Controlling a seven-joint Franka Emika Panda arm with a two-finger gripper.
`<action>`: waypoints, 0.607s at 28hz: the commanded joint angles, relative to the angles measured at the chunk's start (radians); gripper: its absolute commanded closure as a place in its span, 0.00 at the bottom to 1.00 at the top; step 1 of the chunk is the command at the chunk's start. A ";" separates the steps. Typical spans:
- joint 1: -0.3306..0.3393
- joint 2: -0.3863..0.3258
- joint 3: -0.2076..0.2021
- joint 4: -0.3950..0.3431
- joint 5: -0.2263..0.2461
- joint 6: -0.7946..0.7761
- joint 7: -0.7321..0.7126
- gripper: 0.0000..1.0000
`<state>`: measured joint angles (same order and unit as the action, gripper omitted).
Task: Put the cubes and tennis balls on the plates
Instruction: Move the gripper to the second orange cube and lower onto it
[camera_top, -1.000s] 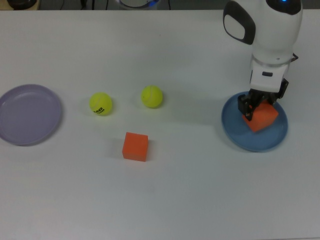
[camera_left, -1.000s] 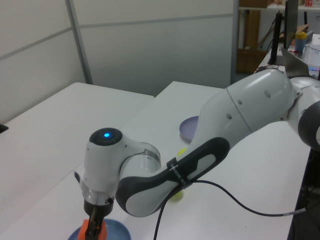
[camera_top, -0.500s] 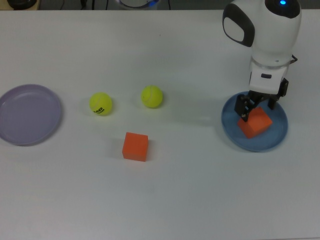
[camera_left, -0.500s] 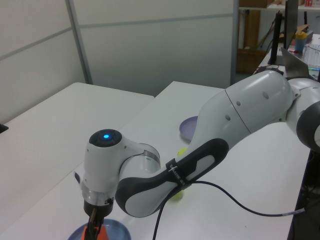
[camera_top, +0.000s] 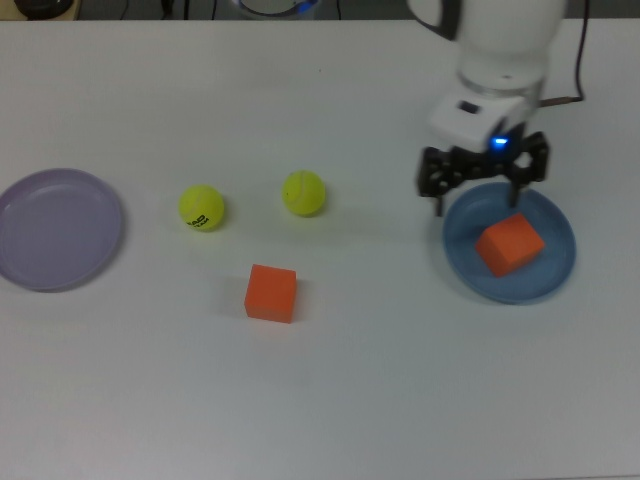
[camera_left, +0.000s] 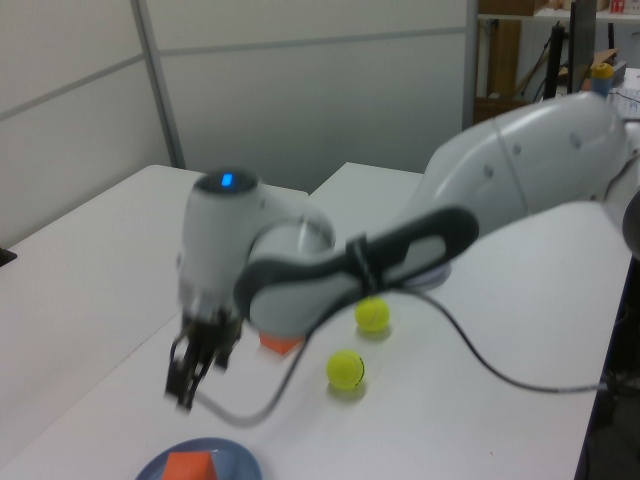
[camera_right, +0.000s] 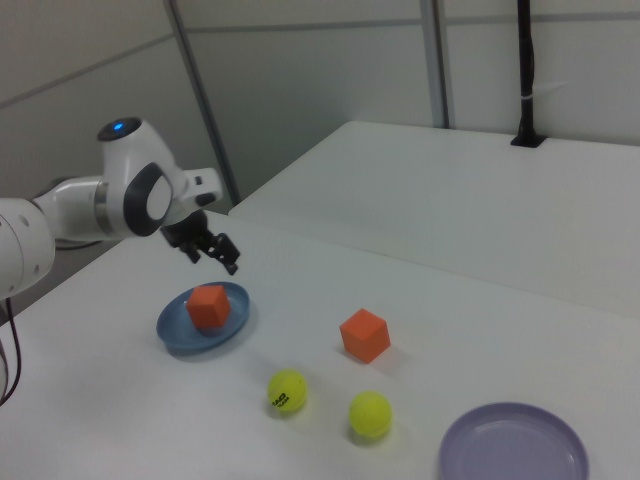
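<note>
Right now my fingers (camera_top: 481, 182) hang apart and empty above the blue plate's (camera_top: 560, 268) rim, where one cube (camera_top: 510, 243) sits tilted. Reaching for the other cube (camera_top: 271, 293) on the bench, I might nudge the tennis balls (camera_top: 304, 193) rolling.

**Where everything sits on my table**

In the top view I have one plate (camera_top: 60, 230) at the far left and the other plate (camera_top: 510, 245) at the right, well apart. One cube (camera_top: 510, 244) lies on the right plate. Between the plates sit two tennis balls (camera_top: 202, 208) (camera_top: 304, 193) side by side, with the second cube (camera_top: 271, 293) nearer the top view's bottom edge, below them. The gripper (camera_top: 483, 180) hangs above the right plate's far rim.
</note>
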<state>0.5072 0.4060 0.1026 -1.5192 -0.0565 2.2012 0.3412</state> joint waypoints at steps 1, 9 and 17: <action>-0.013 -0.038 -0.089 -0.022 0.033 -0.058 0.029 0.00; -0.116 -0.030 -0.159 -0.022 0.096 -0.055 0.058 0.00; -0.151 -0.001 -0.195 -0.022 0.098 -0.044 0.050 0.00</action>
<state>0.3501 0.3918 -0.0603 -1.5319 0.0204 2.1540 0.3730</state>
